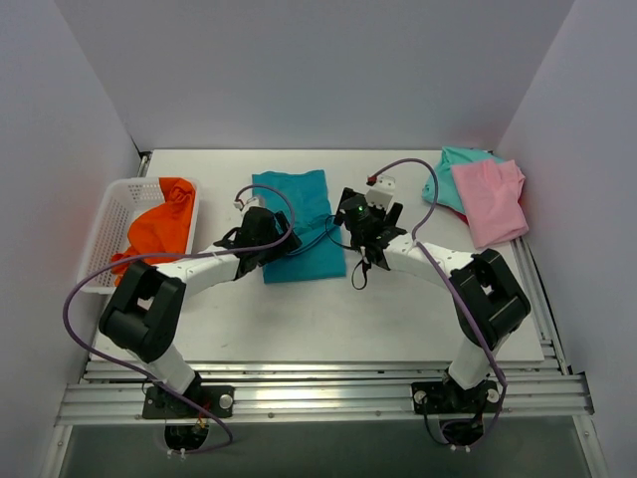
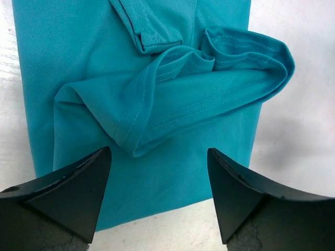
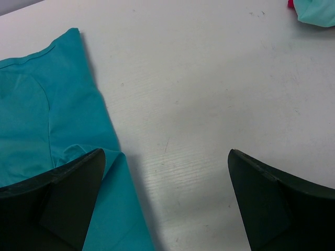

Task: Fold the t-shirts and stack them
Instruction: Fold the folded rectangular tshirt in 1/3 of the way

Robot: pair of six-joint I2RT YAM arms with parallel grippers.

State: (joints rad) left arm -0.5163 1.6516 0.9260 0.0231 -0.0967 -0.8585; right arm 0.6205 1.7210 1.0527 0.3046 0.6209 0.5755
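Observation:
The teal-blue t-shirt (image 1: 297,224) lies partly folded in the middle of the table, a sleeve bunched on top (image 2: 199,94). My left gripper (image 1: 257,227) is open and empty over its near left part (image 2: 159,167). My right gripper (image 1: 360,221) is open and empty at its right edge (image 3: 165,172), over bare table; the teal cloth (image 3: 42,115) lies to its left. The pink t-shirt (image 1: 490,199) lies on the mint-green one (image 1: 460,164) at the far right. The orange t-shirt (image 1: 159,224) hangs in the white basket (image 1: 111,214).
The basket stands at the table's left edge. White walls enclose the left, back and right. A corner of mint cloth (image 3: 316,13) shows at the top right of the right wrist view. Purple cables loop from both arms.

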